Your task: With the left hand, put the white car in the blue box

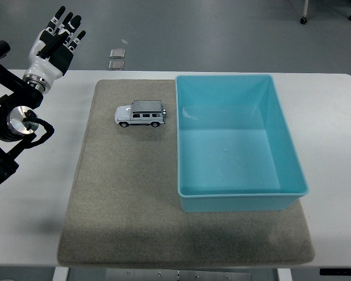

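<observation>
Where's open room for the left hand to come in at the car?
The mat is bare left of and in front of the white car. The blue box sits close on the car's right, so that side is tight. The left robot hand is open, raised over the table's far-left corner.

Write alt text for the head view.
A white toy car sits on a grey mat just left of an empty blue box. The robot's left hand, fingers open, is raised at the table's far left corner.
</observation>
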`<state>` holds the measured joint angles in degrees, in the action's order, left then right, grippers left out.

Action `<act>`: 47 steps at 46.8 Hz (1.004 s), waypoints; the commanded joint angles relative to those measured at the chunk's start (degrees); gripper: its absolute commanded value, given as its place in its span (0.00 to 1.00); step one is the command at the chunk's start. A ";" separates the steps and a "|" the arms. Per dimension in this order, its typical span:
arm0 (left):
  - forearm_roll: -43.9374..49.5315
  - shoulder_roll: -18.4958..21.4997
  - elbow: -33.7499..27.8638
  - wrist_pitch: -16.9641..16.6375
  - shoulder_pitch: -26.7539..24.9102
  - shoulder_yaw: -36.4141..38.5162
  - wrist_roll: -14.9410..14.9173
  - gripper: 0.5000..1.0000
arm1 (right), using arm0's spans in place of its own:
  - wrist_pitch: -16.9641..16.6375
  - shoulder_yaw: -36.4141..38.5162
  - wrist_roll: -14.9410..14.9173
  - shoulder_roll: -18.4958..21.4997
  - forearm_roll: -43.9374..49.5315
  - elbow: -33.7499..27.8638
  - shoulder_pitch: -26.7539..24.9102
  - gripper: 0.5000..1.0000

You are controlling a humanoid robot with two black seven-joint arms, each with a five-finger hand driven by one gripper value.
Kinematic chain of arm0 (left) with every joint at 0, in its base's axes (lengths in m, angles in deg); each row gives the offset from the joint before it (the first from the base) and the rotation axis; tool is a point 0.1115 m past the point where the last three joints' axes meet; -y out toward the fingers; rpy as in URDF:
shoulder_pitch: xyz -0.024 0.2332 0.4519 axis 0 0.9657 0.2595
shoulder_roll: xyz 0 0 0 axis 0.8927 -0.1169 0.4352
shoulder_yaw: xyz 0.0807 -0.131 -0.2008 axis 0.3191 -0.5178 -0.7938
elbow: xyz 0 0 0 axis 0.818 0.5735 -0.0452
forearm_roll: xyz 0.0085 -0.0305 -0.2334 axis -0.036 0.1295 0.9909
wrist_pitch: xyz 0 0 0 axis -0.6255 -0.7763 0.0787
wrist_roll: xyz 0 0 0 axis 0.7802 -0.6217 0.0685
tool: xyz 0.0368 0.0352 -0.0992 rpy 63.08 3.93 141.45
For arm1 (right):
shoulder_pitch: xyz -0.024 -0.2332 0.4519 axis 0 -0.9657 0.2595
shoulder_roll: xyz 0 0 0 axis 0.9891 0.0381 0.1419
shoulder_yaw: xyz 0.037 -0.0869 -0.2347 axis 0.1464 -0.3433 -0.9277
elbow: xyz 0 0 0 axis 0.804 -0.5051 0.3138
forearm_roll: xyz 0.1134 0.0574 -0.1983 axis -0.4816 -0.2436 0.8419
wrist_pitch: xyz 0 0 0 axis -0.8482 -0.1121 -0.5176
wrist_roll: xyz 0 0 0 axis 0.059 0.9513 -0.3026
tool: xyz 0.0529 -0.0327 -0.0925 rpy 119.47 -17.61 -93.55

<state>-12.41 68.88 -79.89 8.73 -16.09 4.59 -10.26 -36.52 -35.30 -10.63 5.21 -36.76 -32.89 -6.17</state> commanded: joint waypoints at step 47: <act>-0.09 -1.03 0.21 0.28 1.12 0.62 -0.01 1.00 | 0.00 0.00 0.00 0.00 -0.02 0.00 0.00 0.87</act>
<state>-12.50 67.62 -79.77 8.93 -14.79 5.19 -10.25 -36.52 -35.30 -10.63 5.21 -36.77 -32.89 -6.17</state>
